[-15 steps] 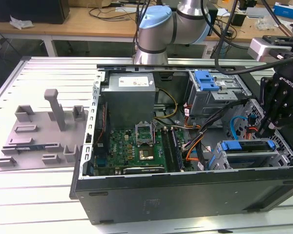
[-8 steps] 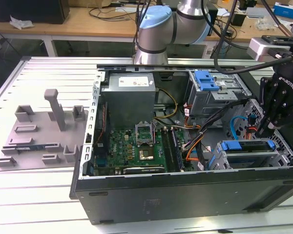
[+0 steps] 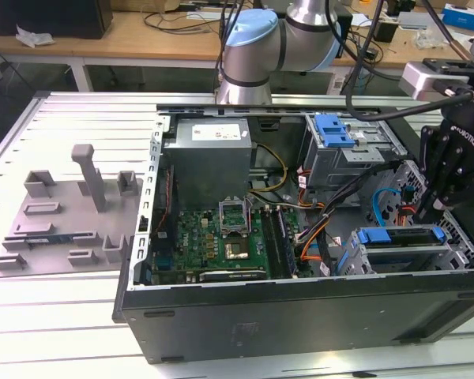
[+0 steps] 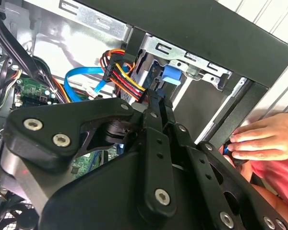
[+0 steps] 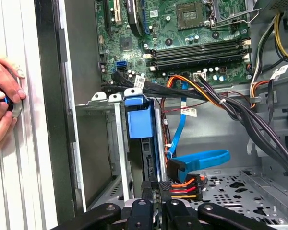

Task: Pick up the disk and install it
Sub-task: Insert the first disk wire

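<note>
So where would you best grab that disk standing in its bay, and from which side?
The disk stands on edge in the bay, metal walls blocking its other sides. So probably grip its exposed edge, across the thin width, coming through the open side of the case.

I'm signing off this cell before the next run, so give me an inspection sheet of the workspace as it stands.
Surface: slotted metal table carrying an open computer case.
Job's things: disk sits in the case's drive bay, blue carrier showing.
Clutter: grey fixture tray beside the case, on the exterior view's left.
Grippers: pincer at the disk's edge, over the bay.
Cables: blue ribbon cable and orange-red-yellow bundle close beside the disk.
Surroundings: person's hand on the table outside the case; wooden bench behind.
</note>
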You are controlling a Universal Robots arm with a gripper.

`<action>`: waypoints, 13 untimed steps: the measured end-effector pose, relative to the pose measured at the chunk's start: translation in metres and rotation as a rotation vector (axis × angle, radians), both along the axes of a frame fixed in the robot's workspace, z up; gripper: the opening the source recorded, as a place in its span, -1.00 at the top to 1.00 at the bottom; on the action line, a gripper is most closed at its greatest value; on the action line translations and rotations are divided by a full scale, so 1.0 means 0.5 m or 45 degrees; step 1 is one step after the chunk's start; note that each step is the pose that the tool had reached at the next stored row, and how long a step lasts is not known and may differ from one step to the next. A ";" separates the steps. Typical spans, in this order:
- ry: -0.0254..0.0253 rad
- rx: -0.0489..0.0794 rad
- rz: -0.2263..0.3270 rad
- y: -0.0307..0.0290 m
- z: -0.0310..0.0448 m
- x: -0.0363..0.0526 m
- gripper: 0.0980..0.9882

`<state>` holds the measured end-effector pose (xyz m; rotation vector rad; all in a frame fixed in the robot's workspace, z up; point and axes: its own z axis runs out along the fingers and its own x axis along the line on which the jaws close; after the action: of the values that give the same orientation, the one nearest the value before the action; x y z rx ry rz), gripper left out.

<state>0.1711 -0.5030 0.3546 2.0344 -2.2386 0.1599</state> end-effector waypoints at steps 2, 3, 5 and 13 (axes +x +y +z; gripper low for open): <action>0.0000 0.000 0.000 0.000 -0.002 0.000 0.84; 0.0000 0.000 0.000 0.000 -0.002 0.000 0.84; 0.0000 0.000 0.000 0.000 -0.004 0.000 0.84; 0.0000 0.000 0.000 -0.002 -0.010 0.000 0.84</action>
<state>0.1711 -0.5038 0.3494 2.0343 -2.2386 0.1600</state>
